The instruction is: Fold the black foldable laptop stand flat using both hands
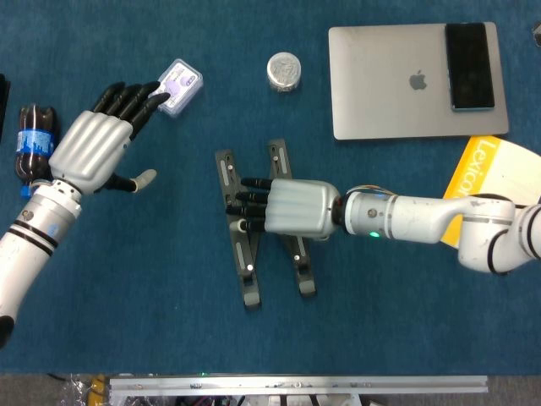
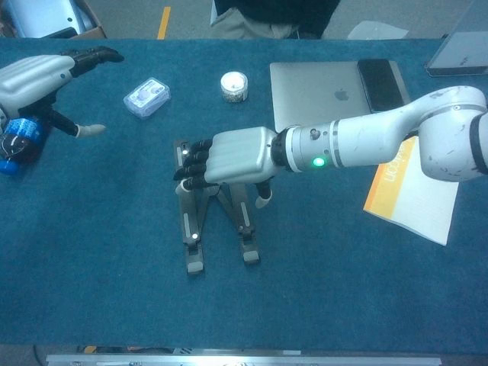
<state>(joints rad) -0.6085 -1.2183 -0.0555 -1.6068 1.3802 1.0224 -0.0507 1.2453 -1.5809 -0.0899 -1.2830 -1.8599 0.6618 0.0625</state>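
The black laptop stand (image 1: pixel 249 272) lies at the middle of the blue table, its two rails spread in a narrow V; in the chest view the stand (image 2: pixel 191 229) looks partly raised. My right hand (image 1: pixel 292 209) lies across its upper half. The fingers curl over the left rail and the thumb points down by the right rail, as the chest view of the right hand (image 2: pixel 232 156) shows. My left hand (image 1: pixel 97 144) hovers far to the upper left with its fingers spread, holding nothing and well apart from the stand; the chest view also shows the left hand (image 2: pixel 34 76).
A small clear plastic box (image 1: pixel 180 87) lies just beyond the left fingertips. A cola bottle (image 1: pixel 32 139) lies at the left edge. A round tin (image 1: pixel 284 71), a closed silver laptop (image 1: pixel 397 85) with a phone (image 1: pixel 470 66) on it, and a yellow book (image 1: pixel 499 178) occupy the back right.
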